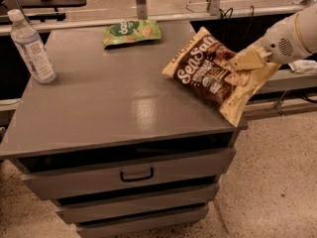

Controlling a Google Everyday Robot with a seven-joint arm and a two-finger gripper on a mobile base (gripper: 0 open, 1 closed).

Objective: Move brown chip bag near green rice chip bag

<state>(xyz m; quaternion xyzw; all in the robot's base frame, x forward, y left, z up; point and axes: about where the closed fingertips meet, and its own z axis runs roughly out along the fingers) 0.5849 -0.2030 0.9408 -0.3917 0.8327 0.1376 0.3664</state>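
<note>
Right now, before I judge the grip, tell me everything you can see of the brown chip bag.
The brown chip bag is large, crinkly and dark brown, with cream-yellow ends, white "Sea Salt" script and pictured chips. It lies tilted, face up, over the right edge of the grey table, its lower cream end just short of the front corner. The gripper is shut on its right side. Whether its underside touches the tabletop cannot be told.

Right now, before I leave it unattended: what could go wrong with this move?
The gripper holds the brown chip bag by its right part, which overhangs the right edge of the table; a slip could drop it to the floor. The green rice chip bag lies near the back edge; overshooting could push it off.
</note>
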